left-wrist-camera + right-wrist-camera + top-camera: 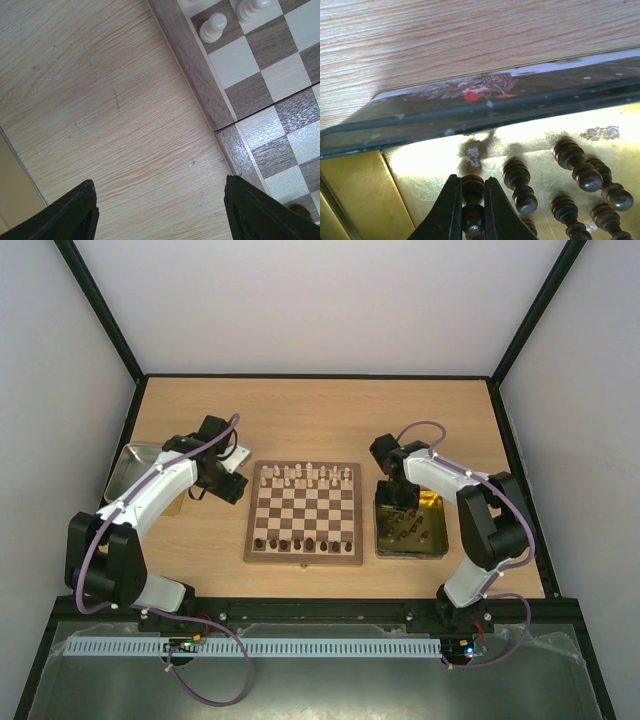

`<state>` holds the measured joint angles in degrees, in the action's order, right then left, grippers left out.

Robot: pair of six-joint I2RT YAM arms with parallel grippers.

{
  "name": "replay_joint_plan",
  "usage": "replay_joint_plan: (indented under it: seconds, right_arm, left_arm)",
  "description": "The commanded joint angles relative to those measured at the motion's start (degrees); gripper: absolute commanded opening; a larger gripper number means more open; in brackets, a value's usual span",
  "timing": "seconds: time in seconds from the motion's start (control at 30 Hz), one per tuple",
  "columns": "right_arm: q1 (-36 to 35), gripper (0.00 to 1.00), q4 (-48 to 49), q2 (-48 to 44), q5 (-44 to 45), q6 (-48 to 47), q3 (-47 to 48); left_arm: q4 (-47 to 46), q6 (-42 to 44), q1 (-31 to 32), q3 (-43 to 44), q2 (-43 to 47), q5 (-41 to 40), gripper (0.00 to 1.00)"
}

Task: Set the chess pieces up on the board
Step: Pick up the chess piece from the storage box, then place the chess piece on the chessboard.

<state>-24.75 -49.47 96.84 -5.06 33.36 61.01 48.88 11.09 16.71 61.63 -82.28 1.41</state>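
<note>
The board (pixel 304 513) lies mid-table with pale cream pieces (pixel 305 476) along its far rows and dark brown pieces (pixel 300 543) along its near row. My left gripper (pixel 160 212) is open and empty over bare table just left of the board's border (pixel 200 85); a cream pawn (pixel 213 27) shows on the board. My right gripper (pixel 471 200) is inside the gold tray (pixel 432 540), shut on a dark brown piece (pixel 472 187). Several more dark pieces (pixel 520 186) lie loose in the tray beside it.
A silver metal tray (pixel 128 468) stands at the left, under the left arm. The gold tray's dark patterned wall (pixel 470 107) rises just ahead of the right gripper. Black frame rails edge the table.
</note>
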Motion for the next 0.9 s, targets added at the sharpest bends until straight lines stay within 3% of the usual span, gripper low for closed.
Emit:
replay_joint_plan:
  seconds: [0.0,0.17,0.53,0.67,0.87]
  right_arm:
    - [0.1,0.02,-3.9,-2.0,2.1,-0.9,2.1]
    - [-2.5,0.02,-8.6,-3.6,3.2,-0.3,8.6]
    - [-22.3,0.02,-18.8,5.8,4.6,5.5,33.7]
    - [-27.0,0.02,-19.8,12.0,3.5,5.0,40.8]
    - [-30.8,0.02,-19.8,19.4,1.0,3.7,49.0]
  left_arm:
    - [0.6,-0.2,0.2,-0.8,0.4,-0.6,0.69]
    - [0.4,-0.3,0.2,-0.9,0.5,-0.8,0.69]
    - [-0.3,-1.3,-1.2,-0.9,-0.4,-2.0,0.70]
    - [0.0,-1.7,-5.8,0.4,-0.9,0.3,0.74]
    - [0.2,-2.4,-16.0,2.8,-1.2,4.3,0.73]
